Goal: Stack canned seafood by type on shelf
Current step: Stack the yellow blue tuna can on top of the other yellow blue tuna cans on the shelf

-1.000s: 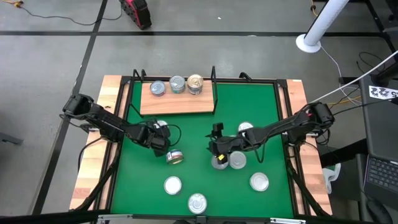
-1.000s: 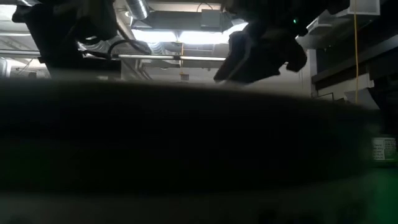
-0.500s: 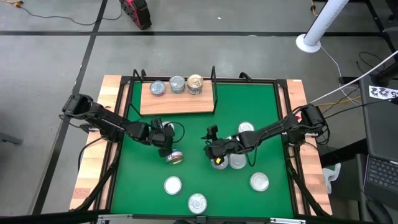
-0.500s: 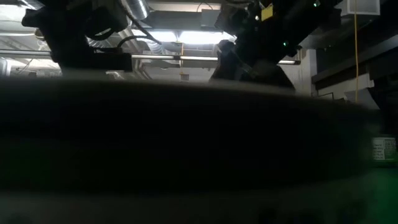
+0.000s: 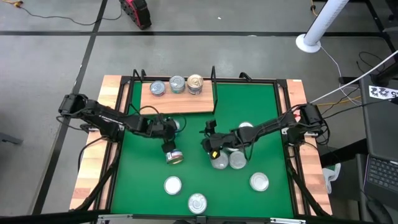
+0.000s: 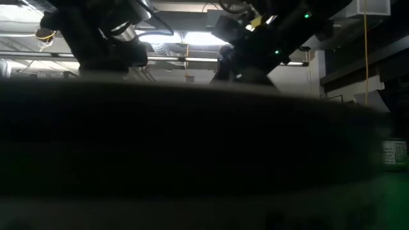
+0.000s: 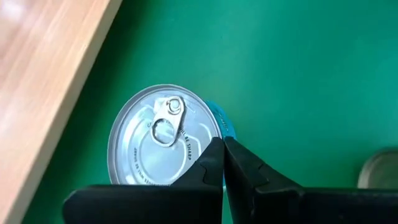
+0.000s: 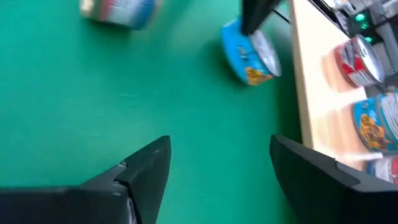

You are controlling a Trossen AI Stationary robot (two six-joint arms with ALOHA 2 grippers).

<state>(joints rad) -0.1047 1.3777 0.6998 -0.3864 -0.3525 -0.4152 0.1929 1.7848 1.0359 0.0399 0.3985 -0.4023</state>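
The shelf [image 5: 177, 102] lies at the far left of the green mat and carries three tins [image 5: 177, 84] in a row. A blue-labelled tin [image 7: 163, 146] stands upright on the mat just before the shelf's near edge, its silver lid up. My left gripper [image 7: 222, 144] is shut at its rim. Another tin [image 5: 175, 157] lies on its side nearer the front. My right gripper [image 8: 217, 146] hangs open over bare mat in the middle, nothing between its fingers, with the blue tin [image 8: 252, 56] ahead of it. My left gripper has its shut fingertips [image 8: 254, 15] against the blue tin's upper rim [image 7: 214, 124], where lid meets side wall. The fingers slant down from the table's left. The tin stands flat on its base on the mat, lid facing up.
Two tins [image 5: 228, 162] stand close together right of my right gripper, and one [image 5: 247, 129] stands farther back. Three more [image 5: 172, 185], [image 5: 197, 202], [image 5: 259, 182] stand along the front of the mat. A black frame [image 5: 124, 124] borders the mat.
My left gripper has moved right and a little up, staying shut, and the blue tin has shifted right with it along the shelf's near edge. My right gripper, still open, has moved left and toward the far edge, away from the pair of tins.
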